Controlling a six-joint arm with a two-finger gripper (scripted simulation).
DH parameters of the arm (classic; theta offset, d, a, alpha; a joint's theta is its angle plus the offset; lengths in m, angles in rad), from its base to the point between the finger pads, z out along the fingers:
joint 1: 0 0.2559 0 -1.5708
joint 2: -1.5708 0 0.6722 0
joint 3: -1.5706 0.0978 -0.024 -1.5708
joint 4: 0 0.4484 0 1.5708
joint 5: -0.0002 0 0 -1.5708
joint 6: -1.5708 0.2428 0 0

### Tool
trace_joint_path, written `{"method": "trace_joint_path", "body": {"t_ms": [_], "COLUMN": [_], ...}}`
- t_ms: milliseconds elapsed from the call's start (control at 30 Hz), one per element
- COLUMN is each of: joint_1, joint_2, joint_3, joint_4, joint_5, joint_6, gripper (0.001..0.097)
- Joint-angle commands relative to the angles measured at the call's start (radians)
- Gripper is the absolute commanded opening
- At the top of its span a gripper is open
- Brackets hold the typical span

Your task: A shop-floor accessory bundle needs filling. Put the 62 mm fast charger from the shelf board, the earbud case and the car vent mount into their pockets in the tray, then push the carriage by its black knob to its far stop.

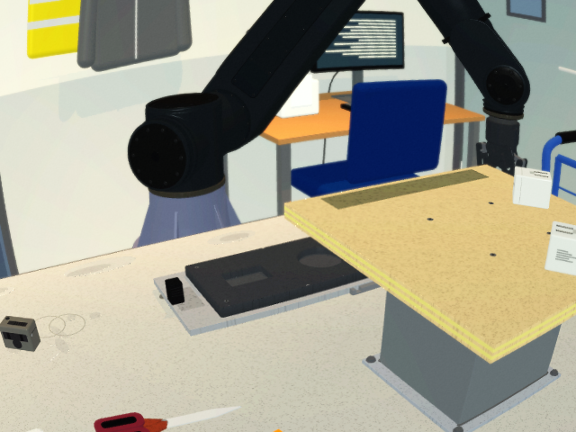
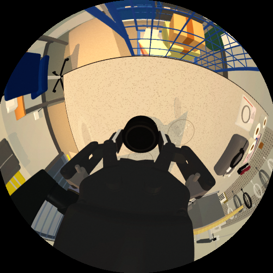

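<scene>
The dark tray (image 1: 274, 279) lies on the table half under the raised shelf board (image 1: 442, 242), with the black knob (image 1: 174, 290) at its left end. Two white chargers stand on the board's right side, one (image 1: 532, 187) at the far edge and one (image 1: 563, 248) nearer. A round black earbud case (image 2: 139, 134) sits gripped between the fingers of my gripper (image 2: 140, 138), just above the tabletop. In the side camera the gripper (image 1: 500, 158) is down behind the board's far edge, its fingers hidden. The grey car vent mount (image 1: 19, 333) rests at the table's left edge.
The shelf board's grey pedestal (image 1: 465, 367) stands on the table at the right. A red-handled tool (image 1: 139, 422) lies at the near edge. A blue wire cage (image 2: 183, 33) stands beyond the table's far side.
</scene>
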Motion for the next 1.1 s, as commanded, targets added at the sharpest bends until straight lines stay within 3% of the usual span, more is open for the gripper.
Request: {"method": "trace_joint_path", "body": {"t_ms": [0,1067], "joint_1": [0.0,0.0], "joint_2": [0.0,0.0], "joint_3": [0.0,0.0], "joint_4": [0.0,0.0], "joint_5": [0.0,0.0], "joint_6": [0.0,0.0], "gripper": [0.0397,0.008]}}
